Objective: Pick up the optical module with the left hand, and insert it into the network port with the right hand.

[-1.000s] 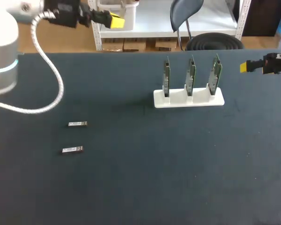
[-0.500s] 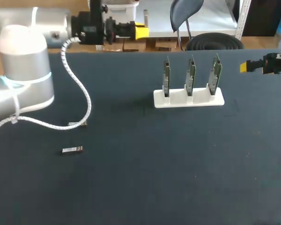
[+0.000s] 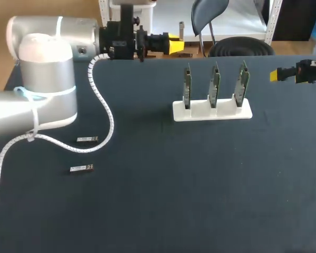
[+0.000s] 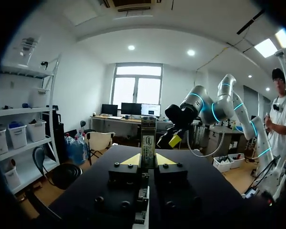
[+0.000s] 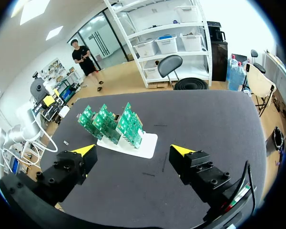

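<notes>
My left gripper (image 3: 173, 44) hangs over the table's far edge, left of the boards, shut on an optical module (image 4: 148, 142) that stands up between its yellow tips; in the head view the module (image 3: 180, 28) is a thin sliver above the tips. Two more modules (image 3: 87, 139) (image 3: 81, 168) lie on the table's left side. Three green circuit boards (image 3: 215, 84) stand upright in a white holder (image 3: 212, 111); their ports are too small to make out. At the right edge my right gripper (image 3: 275, 75) is open and holds nothing, with the boards (image 5: 112, 123) ahead of it (image 5: 133, 151).
The dark table (image 3: 200, 184) stretches bare in front of the holder. The left arm's white cable (image 3: 102, 105) loops down over the table near the loose modules. My right arm (image 4: 205, 102) shows across the table in the left wrist view.
My left arm has swung to the right along the far edge, carrying the module toward the boards. The right arm and the loose modules have not moved.
</notes>
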Action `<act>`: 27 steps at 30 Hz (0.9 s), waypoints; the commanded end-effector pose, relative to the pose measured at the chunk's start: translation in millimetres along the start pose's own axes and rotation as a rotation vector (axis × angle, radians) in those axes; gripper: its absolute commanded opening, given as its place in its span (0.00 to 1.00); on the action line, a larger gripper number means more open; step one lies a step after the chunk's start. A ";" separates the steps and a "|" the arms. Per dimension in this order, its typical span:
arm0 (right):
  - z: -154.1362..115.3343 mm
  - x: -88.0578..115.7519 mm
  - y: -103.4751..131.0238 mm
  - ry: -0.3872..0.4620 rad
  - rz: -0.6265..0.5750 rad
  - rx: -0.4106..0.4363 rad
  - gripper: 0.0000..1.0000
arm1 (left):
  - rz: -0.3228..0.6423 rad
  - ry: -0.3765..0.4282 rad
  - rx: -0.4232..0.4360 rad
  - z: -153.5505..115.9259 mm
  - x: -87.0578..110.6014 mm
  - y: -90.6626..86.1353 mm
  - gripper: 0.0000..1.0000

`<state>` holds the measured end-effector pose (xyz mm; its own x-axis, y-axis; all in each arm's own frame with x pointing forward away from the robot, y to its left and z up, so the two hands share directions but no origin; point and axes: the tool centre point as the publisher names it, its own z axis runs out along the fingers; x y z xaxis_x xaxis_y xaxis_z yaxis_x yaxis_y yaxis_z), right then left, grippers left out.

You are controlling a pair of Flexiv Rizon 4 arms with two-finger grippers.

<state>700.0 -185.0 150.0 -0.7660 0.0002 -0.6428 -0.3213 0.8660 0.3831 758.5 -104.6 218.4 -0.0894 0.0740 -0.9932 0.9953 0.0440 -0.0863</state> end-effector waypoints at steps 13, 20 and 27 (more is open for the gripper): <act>0.0 0.0 0.0 0.000 0.000 0.000 1.00 | -0.007 0.003 0.007 20.7 15.8 3.6 0.00; 0.0 0.0 0.0 0.000 0.000 0.000 1.00 | -0.008 0.014 -0.008 26.1 25.1 5.5 0.00; 0.0 0.0 0.0 0.000 0.000 0.000 1.00 | -0.029 0.021 -0.008 30.7 33.5 4.2 0.00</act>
<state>700.0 -185.0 150.0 -0.7660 0.0002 -0.6428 -0.3213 0.8660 0.3831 760.5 -129.5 184.8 -0.1188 0.0948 -0.9884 0.9921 0.0510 -0.1144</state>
